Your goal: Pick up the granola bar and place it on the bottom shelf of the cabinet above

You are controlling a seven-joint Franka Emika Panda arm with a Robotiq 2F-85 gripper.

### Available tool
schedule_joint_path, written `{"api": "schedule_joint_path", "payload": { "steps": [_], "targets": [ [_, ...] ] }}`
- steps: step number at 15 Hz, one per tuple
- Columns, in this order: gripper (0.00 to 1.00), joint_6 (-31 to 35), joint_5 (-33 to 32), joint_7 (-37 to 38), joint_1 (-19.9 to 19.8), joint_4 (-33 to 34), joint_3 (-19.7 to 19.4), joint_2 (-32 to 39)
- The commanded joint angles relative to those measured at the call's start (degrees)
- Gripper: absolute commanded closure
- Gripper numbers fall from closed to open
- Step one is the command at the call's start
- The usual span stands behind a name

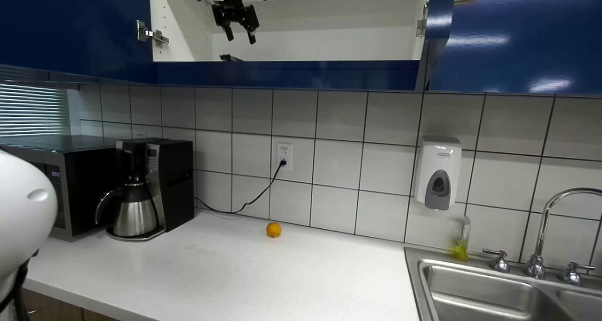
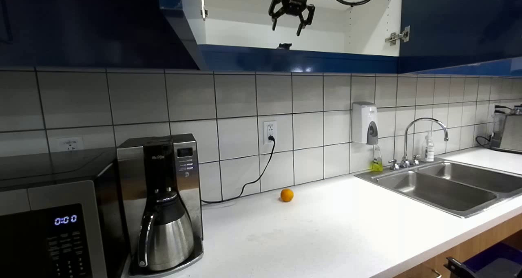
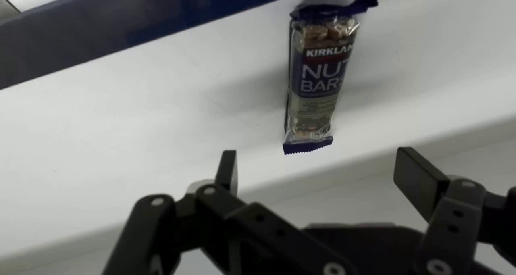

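The granola bar (image 3: 318, 73), in a clear and dark blue wrapper, lies flat on the white bottom shelf (image 3: 161, 117) in the wrist view. In both exterior views only a small dark part of the bar (image 1: 229, 57) (image 2: 284, 46) shows above the shelf's blue front edge. The cabinet (image 1: 329, 43) (image 2: 244, 29) stands open with a white interior. My gripper (image 3: 316, 166) is open and empty. In both exterior views the gripper (image 1: 241, 38) (image 2: 286, 31) points down above the bar, apart from it.
Open blue doors (image 1: 75, 24) (image 2: 461, 25) flank the cabinet. Below, a white counter (image 1: 282, 274) bears an orange ball (image 1: 273, 229), a coffee maker (image 1: 174, 180) and a microwave (image 1: 89, 180). A soap dispenser (image 1: 439, 170) hangs over the counter near the sink (image 1: 479, 288).
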Motion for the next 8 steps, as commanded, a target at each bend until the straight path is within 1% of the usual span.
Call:
{"api": "schedule_joint_path", "payload": {
  "steps": [1, 3, 4, 8],
  "targets": [
    [0.0, 0.85, 2.2, -1.69, -0.15, -5.89, -0.71, -5.39],
    [0.0, 1.69, 3.87, -2.91, 0.08, -10.04, -1.23, -9.04],
    [0.0, 1.01, 4.47, -3.56, -0.17, -11.27, -1.09, -10.43],
    [0.0, 0.69, 6.69, -7.06, -0.17, -19.56, -1.83, -18.2]
  ]
}}
